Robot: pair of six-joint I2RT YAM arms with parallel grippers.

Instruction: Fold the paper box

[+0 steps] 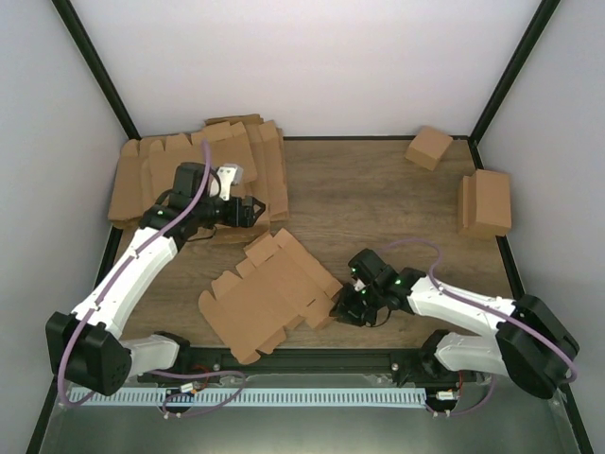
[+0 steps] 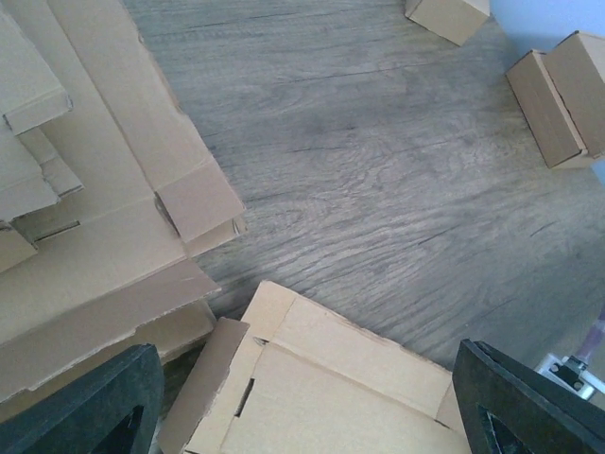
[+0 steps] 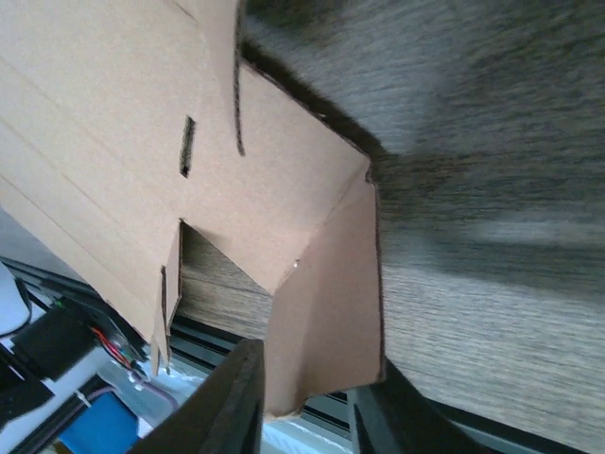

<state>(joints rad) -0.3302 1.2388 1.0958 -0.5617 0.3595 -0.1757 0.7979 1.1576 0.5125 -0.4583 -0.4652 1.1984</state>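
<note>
The paper box lies as a flat brown die-cut sheet with tabbed flaps, mid-table near the front edge. My right gripper is at its right corner. In the right wrist view a raised corner flap of the paper box stands between the narrowed jaws of the right gripper, and both fingers touch the flap's edges. My left gripper hovers open just beyond the sheet's far corner. The left wrist view shows that far corner of the paper box below the wide-apart jaws of the left gripper, which hold nothing.
A pile of flat brown blanks fills the back left, under the left arm. A small cube-like box sits at the back right. Folded boxes stand by the right wall. A black rail lines the front edge.
</note>
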